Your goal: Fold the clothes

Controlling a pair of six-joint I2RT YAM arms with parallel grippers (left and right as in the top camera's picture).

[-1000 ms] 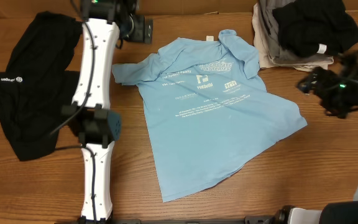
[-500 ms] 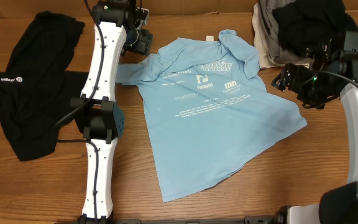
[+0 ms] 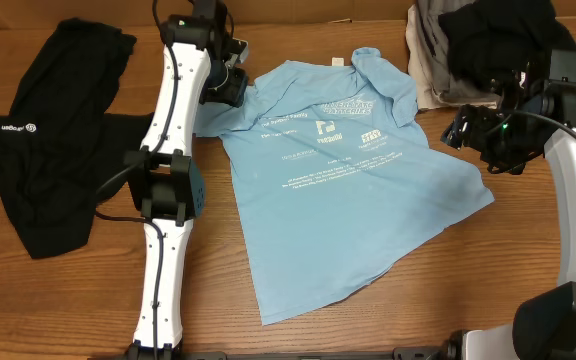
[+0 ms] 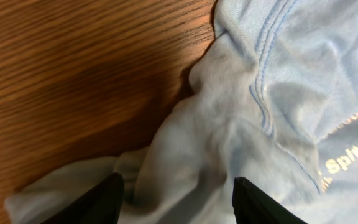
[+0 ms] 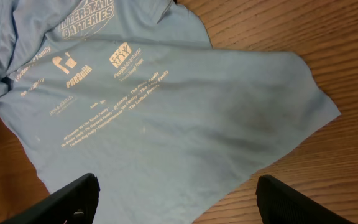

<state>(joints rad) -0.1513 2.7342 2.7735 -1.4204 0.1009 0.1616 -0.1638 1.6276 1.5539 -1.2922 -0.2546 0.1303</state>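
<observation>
Overhead, the left gripper has come down onto the near sleeve of the light blue T-shirt. The shirt lies print-up and askew in the middle of the wooden table, not yet folded. A second ago that arm hung by the far edge of the table, clear of the cloth, and the sleeve lay in fuller view. On the other side, the right gripper has swung in from the table's right margin and now hovers just beside the shirt's other shoulder. The black top sprawls well apart on the left and the pile of garments sits in the far right corner, both where they were. From the left wrist, we see the left gripper straddling the bunched sleeve. Its fingers have drawn in on either side of the cloth, though we cannot tell whether they have pinched it yet. From the right wrist, the right gripper gapes wide above the printed T-shirt and holds nothing. We judge that both arms are taking up the shoulders for a first fold, with the left grasp about to land and the right one yet to descend.
</observation>
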